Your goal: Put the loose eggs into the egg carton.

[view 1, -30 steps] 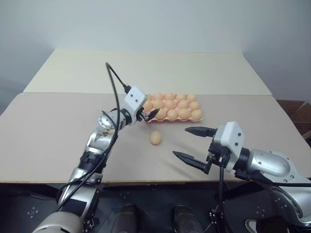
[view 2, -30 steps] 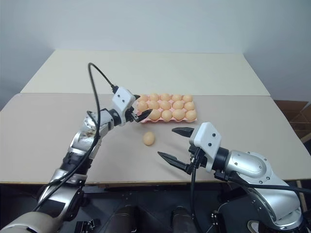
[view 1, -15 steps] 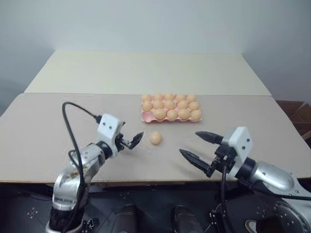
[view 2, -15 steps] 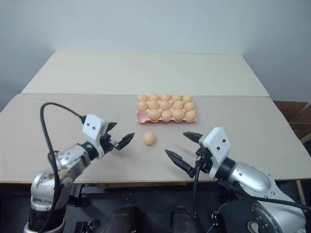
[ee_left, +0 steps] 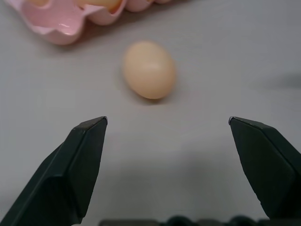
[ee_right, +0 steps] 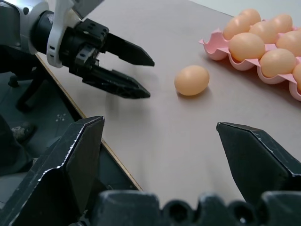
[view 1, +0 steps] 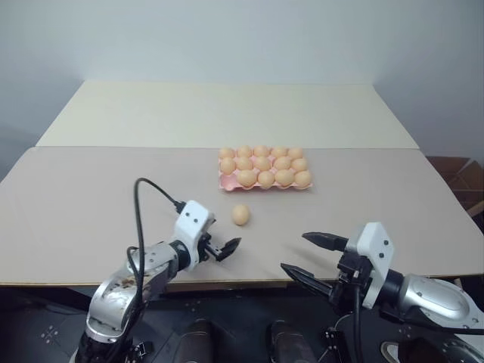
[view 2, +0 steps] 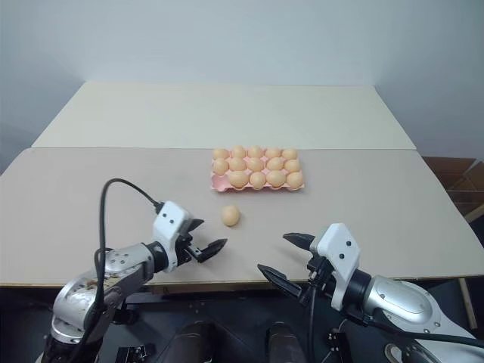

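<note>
**On the tan tabletop: one egg loose, carton nearly full**

Across the foreground runs a pale beige-pink table (view 1: 91, 204), matte and bare apart from the task's things; a second, cream-coloured table (view 1: 227, 113) butts against its far edge, and behind that rises a plain grey-white wall (view 1: 242, 34). At the far right, past the table edge, a patch of reddish-brown floor (view 1: 461, 178) shows.

Counting what lies on the near table: one egg carton (view 1: 227, 181), pink and lidless, sitting toward the far side of the table, a little right of centre. It holds fourteen eggs (view 1: 265, 162) as best I can count, five in each of the two farther rows and four in the nearest row, though the rows crowd together at this distance. The cup at the carton's near-left corner is empty, its pink hollow visible in the left wrist view. One loose egg (view 1: 240, 215) lies on its side on the bare table just in front of the carton, apart from it.

Two grippers hang low by the table's near edge. The left gripper (view 1: 224, 249) points toward the loose egg with its two black fingers spread, nothing between them. The right gripper (view 1: 312, 257) sits further right, its fingers likewise wide apart and empty. Neither touches the egg.
</note>
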Robot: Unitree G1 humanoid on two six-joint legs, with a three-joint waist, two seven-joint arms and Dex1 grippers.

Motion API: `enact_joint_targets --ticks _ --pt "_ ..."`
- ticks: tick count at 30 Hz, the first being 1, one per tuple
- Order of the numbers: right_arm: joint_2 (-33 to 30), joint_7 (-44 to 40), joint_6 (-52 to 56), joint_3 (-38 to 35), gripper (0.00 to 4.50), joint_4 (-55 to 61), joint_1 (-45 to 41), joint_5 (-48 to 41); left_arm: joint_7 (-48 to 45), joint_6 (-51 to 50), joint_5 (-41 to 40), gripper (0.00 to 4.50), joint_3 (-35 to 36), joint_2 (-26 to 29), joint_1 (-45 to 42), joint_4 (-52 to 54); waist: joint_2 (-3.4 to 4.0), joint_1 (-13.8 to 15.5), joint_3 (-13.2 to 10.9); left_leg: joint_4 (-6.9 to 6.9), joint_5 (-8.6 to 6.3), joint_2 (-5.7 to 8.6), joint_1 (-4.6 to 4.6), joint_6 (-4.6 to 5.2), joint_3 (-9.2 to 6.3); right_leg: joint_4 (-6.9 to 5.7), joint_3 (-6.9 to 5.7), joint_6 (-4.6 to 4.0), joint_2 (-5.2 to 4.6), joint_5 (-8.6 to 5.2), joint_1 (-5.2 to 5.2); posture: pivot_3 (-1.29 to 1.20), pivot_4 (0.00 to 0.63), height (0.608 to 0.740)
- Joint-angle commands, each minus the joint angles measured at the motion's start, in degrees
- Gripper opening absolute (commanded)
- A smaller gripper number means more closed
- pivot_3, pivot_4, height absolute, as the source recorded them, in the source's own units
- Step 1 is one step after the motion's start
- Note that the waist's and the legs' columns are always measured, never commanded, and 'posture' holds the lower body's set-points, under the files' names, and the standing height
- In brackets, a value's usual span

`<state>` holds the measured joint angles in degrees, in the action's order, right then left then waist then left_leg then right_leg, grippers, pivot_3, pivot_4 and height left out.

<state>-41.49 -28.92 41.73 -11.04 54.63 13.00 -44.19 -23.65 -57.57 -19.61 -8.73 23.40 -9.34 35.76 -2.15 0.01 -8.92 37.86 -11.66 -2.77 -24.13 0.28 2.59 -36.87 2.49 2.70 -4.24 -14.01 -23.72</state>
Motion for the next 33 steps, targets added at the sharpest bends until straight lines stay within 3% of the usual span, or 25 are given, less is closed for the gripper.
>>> enact_joint_targets --ticks 1,12,21,24,30,33 --pt "-0.4 0.0 -1.4 -1.1 4.50 2.2 0.6 -0.2 1.4 1.7 1.4 4.49 -2.0 -1.1 -2.2 -1.9 0.00 0.0 0.0 0.00 0.00 0.00 0.00 0.00 0.00 0.01 0.00 0.00 0.00 0.00 0.01 0.00 0.150 0.740" --pt "-1.1 -0.5 -1.8 -1.7 4.50 1.9 0.4 -0.3 7.1 6.2 6.8 4.49 -5.5 -9.2 -8.2 -13.7 -0.01 0.4 0.0 0.00 0.00 0.03 -0.04 0.00 -0.05 0.07 -0.03 0.02 0.00 0.01 0.01 0.00 0.150 0.740" --pt "-0.9 -1.0 -1.9 -0.9 4.50 1.3 -0.7 0.4 6.4 11.4 9.8 4.49 -6.6 -11.0 -11.6 -20.8 -0.01 0.4 0.0 0.00 0.00 0.04 -0.06 0.00 -0.06 0.09 -0.03 0.00 -0.01 0.03 0.02 0.00 0.150 0.740" --pt "-0.8 -1.1 -1.9 -0.7 4.50 1.2 -0.8 0.5 6.0 12.3 10.4 3.92 -6.8 -10.9 -11.7 -21.0 -0.01 0.4 0.0 0.00 0.00 0.04 -0.07 0.00 -0.06 0.10 -0.04 -0.02 -0.01 0.04 0.02 0.00 0.150 0.740" --pt "-0.7 -1.2 -2.2 -0.5 4.50 0.8 -1.3 1.1 5.2 13.8 11.5 2.03 -6.8 -10.2 -10.8 -19.8 -0.01 0.5 0.0 0.00 0.00 0.04 -0.07 0.00 -0.07 0.10 -0.05 -0.01 -0.02 0.04 0.02 0.00 0.150 0.740" --pt "-0.6 -1.2 -2.4 -0.3 4.50 0.4 -2.1 1.5 5.4 15.0 12.2 1.73 -6.2 -9.6 -10.3 -18.1 -0.01 0.5 0.0 0.00 0.00 0.04 -0.07 0.00 -0.06 0.10 -0.05 -0.01 -0.02 0.04 0.02 0.00 0.150 0.740"
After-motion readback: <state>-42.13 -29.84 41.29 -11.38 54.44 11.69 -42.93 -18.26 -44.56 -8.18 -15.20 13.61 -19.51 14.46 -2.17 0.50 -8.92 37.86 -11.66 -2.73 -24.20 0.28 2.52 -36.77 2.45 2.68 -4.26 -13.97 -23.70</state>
